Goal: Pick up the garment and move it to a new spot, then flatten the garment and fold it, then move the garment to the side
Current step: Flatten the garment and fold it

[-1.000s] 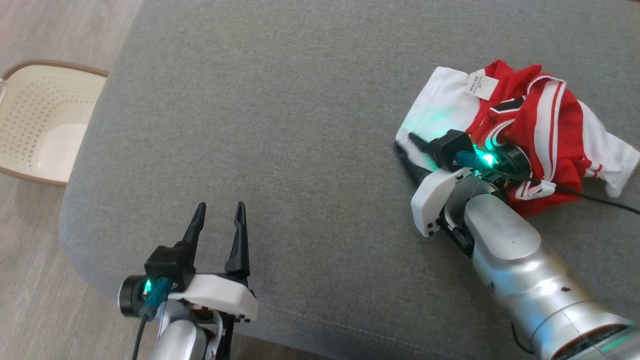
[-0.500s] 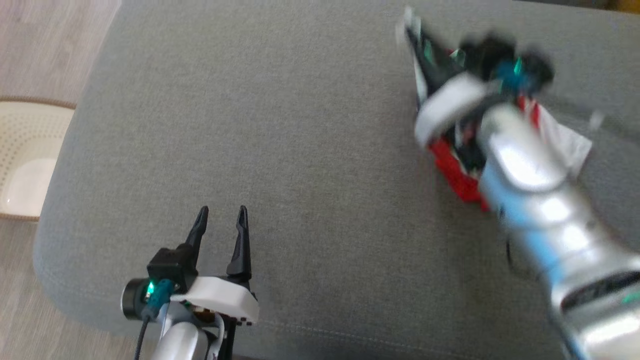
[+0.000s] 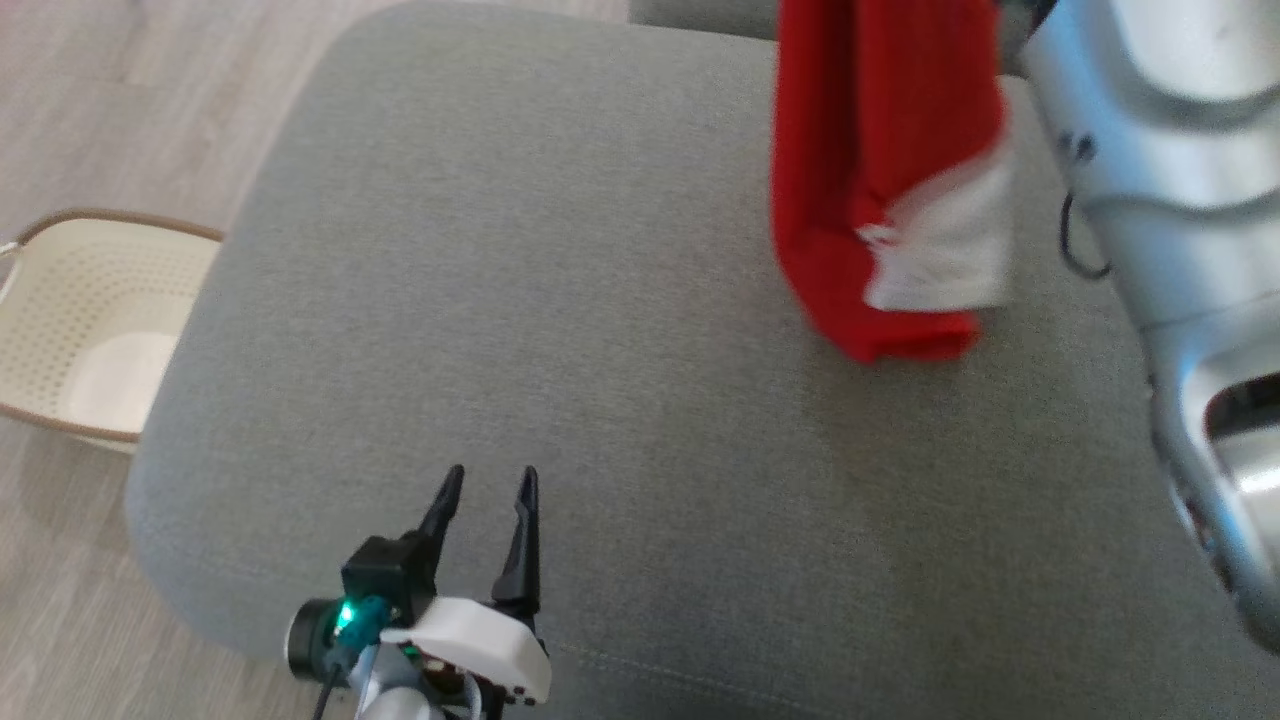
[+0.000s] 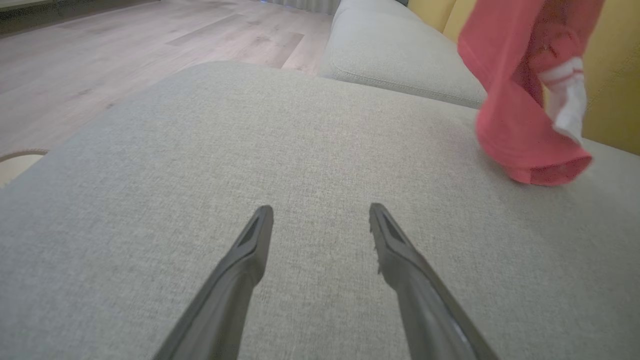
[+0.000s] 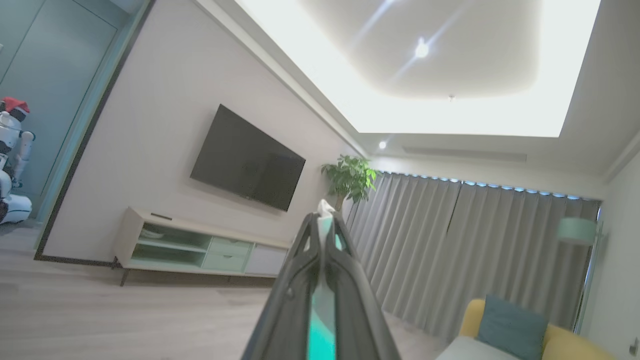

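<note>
The bright red mesh jersey with white trim [image 3: 880, 180] hung in a long bunch over the far right of the grey fabric sofa cushion [image 3: 560, 300], its lower fold close to the fabric; I couldn't tell whether it touched. My right end effector [image 5: 325, 220] was clamped shut and pointed at the ceiling, with only a sliver of white cloth showing between its tips. I judged that thin pinch the weak point: a quick swing or a dragging hem could pull the cloth free and drop it in a heap. My left end effector [image 3: 485, 485] hovered wide open and empty, well apart from the jersey.
</note>
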